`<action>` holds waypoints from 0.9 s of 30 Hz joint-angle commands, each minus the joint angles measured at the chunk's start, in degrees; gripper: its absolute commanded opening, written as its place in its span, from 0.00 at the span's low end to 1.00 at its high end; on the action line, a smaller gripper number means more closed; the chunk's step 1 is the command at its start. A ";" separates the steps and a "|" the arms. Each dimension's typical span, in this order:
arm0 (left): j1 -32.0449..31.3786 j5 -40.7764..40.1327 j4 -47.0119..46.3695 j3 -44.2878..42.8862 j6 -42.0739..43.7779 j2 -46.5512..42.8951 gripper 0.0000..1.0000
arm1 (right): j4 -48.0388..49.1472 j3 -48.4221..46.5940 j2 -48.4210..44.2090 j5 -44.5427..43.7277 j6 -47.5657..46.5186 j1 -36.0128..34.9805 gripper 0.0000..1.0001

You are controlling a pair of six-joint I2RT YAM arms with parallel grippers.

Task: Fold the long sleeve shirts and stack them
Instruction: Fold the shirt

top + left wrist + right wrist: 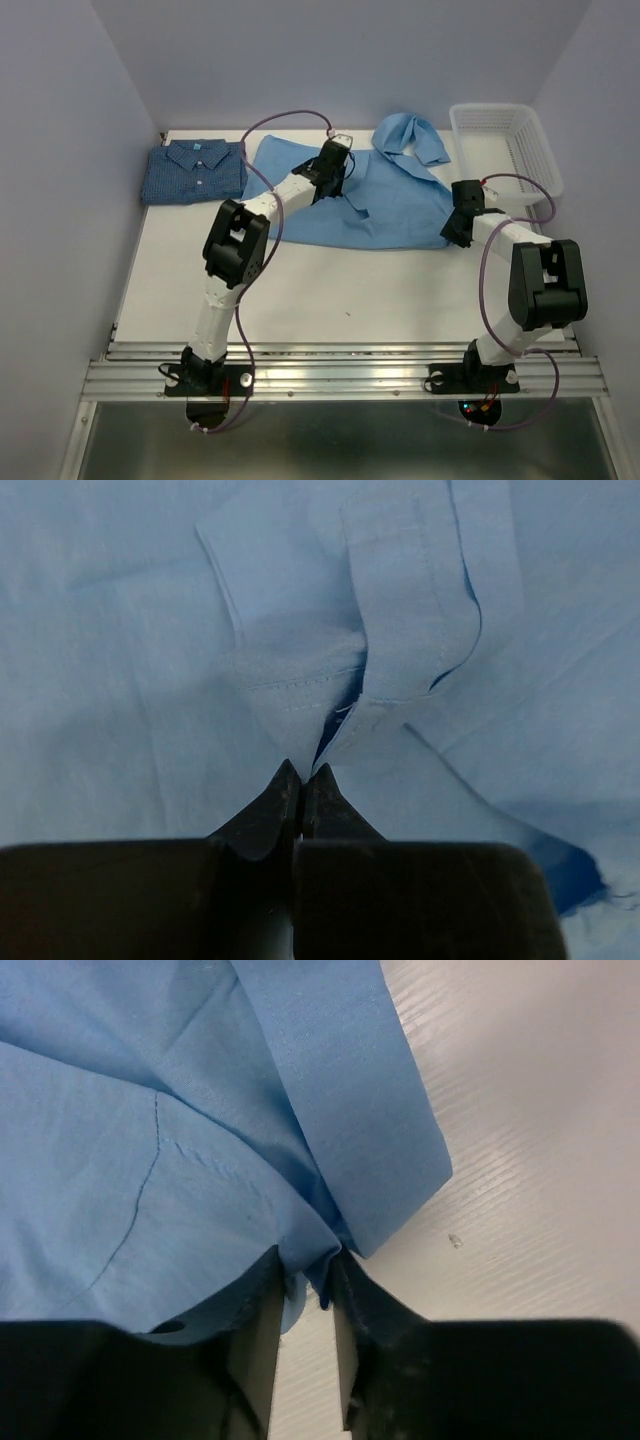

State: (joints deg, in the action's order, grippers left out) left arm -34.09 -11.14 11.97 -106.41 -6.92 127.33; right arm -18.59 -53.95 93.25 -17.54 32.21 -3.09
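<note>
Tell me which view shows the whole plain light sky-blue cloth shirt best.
Top external: the plain light sky-blue cloth shirt lies spread there, collar and all. Left wrist shows only stitched folds at the left pincer; right wrist only a folded edge bunched in the right pincer.

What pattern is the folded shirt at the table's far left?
The folded shirt is dark blue with a fine check; top external view shows it best.

Two shirts: one light blue shirt (400,215) and one dark blue shirt (195,172). One white basket (541,150). One table (330,290). Two robot arms: left arm (236,246), right arm (546,282).
</note>
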 commanded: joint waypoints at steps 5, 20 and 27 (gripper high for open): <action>2.79 6.03 -7.39 9.90 -8.02 -3.14 0.00 | 0.58 0.60 -3.68 -5.31 -1.88 1.25 0.05; 3.06 14.21 6.21 -4.85 -0.47 -7.35 0.00 | -2.15 6.75 -8.87 -10.49 -1.54 2.30 0.34; 3.15 4.21 9.40 8.39 0.15 -21.74 0.00 | -1.98 7.46 -10.89 -10.59 -0.57 2.30 1.00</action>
State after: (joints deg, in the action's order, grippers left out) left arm -30.79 -0.38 18.72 -105.19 -8.58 116.79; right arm -20.97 -46.74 85.17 -25.52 30.85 -1.15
